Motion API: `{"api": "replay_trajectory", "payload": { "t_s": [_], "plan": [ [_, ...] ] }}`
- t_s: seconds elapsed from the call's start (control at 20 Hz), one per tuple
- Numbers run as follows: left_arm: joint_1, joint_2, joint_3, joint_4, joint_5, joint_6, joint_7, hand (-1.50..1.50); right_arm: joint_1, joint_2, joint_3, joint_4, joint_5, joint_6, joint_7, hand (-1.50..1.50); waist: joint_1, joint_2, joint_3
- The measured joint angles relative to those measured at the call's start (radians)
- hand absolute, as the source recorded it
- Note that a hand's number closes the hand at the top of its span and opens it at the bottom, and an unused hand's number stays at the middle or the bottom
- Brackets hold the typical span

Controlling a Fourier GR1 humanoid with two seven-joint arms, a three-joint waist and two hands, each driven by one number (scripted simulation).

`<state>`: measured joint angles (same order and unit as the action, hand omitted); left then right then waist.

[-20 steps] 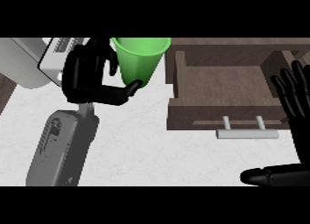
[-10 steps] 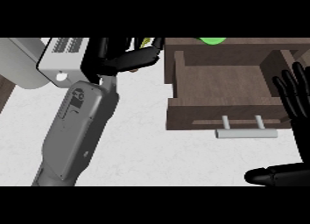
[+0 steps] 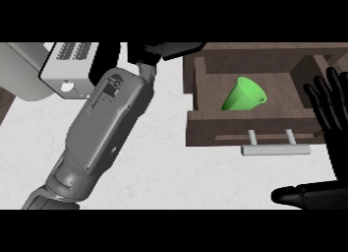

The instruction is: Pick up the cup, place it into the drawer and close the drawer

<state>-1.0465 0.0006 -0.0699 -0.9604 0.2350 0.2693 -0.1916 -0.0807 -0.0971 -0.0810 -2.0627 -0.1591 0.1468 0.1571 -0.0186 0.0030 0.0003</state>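
Counter: the white, faintly marbled counter is filling the lower and middle frame, with a dark strip of wood showing at the far left edge.
Appliance: a grey-and-white box is sitting at the upper left, a grid of small slots on its top; nothing on it is reading as lettering.
Drawer: the brown wooden drawer is standing open at upper right, its pale bar handle jutting toward the bottom.
Cup: the green cup is lying tipped on its side inside the drawer, nobody touching it.
Left hand: the left hand is stretching to the top centre, just left of the drawer, fingers relaxed around nothing.
Right hand: the right hand is resting at the right edge, fingers straight and spread.
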Motion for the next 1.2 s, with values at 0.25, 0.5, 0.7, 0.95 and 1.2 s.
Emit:
{"api": "replay_trajectory", "payload": {
  "t_s": [0.25, 0.5, 0.7, 0.95, 1.2],
  "plan": [
    [-0.085, 0.000, -0.060, 0.164, 0.072, 0.065, -0.067, 1.50, -0.011, -0.001, -0.003, -0.002, -0.005, 0.001, 0.001, -1.50, -0.012, 0.002, 0.000],
    [-0.149, -0.001, -0.130, 0.290, 0.157, 0.102, -0.105, 1.50, -0.011, -0.005, -0.005, 0.015, -0.006, 0.013, -0.017, -1.50, -0.020, 0.004, 0.000],
    [-0.193, -0.001, -0.173, 0.399, 0.211, 0.101, -0.146, 1.50, -0.007, -0.013, -0.019, 0.012, -0.025, 0.025, -0.020, -1.50, -0.033, 0.008, 0.001],
    [-0.230, -0.001, -0.267, 0.480, 0.267, 0.130, -0.166, 1.50, -0.019, -0.009, -0.006, 0.029, -0.026, 0.035, -0.030, -1.50, -0.053, 0.012, 0.001],
    [-0.242, 0.000, -0.362, 0.516, 0.325, 0.156, -0.170, 1.50, -0.056, -0.010, 0.005, 0.055, -0.020, 0.035, -0.024, -1.50, -0.069, 0.016, 0.001]
  ]
}}
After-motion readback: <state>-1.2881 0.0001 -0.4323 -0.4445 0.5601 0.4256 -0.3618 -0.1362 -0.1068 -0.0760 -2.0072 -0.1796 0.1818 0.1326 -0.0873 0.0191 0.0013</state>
